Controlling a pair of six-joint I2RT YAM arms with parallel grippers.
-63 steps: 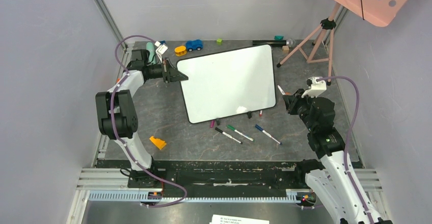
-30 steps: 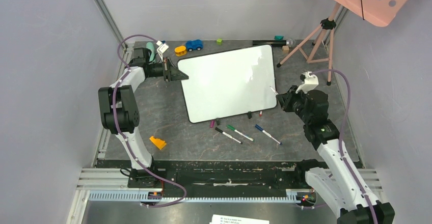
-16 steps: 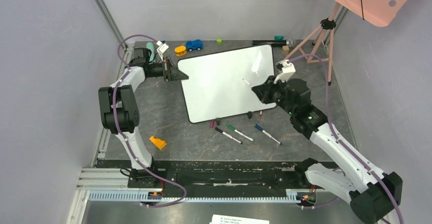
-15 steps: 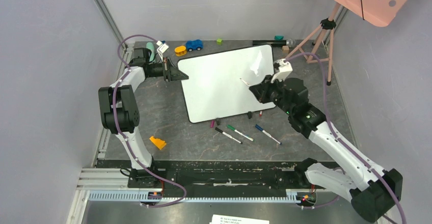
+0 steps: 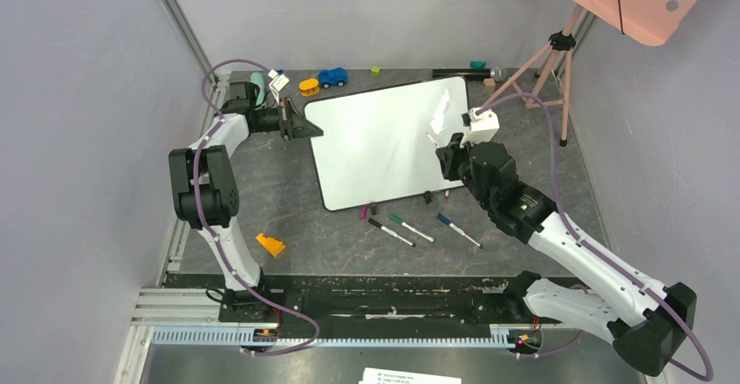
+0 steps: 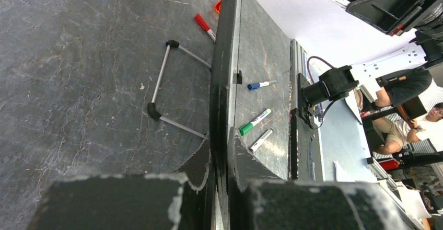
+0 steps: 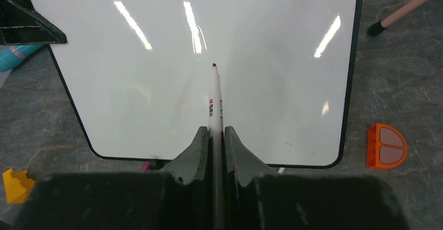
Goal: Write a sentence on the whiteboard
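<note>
The whiteboard (image 5: 375, 144) stands tilted on the dark table, its white face blank, with no sentence on it. My left gripper (image 5: 301, 128) is shut on the board's left edge; in the left wrist view the black frame (image 6: 224, 68) runs between the jaws of the gripper (image 6: 223, 141). My right gripper (image 5: 447, 150) hovers over the board's right part and is shut on a white marker (image 7: 214, 102). In the right wrist view the gripper (image 7: 214, 135) points the marker's red tip at the middle of the board (image 7: 130, 68). I cannot tell if the tip touches.
Loose black (image 5: 390, 232), green (image 5: 410, 228) and blue (image 5: 458, 230) markers lie in front of the board. An orange block (image 5: 270, 244) lies near left. Small toys (image 5: 332, 77) sit at the back. A pink tripod (image 5: 532, 70) stands at the back right.
My right arm swung from the board's right side out over its face with the marker, then drew back a little to the right. The left gripper stayed on the board's edge.
</note>
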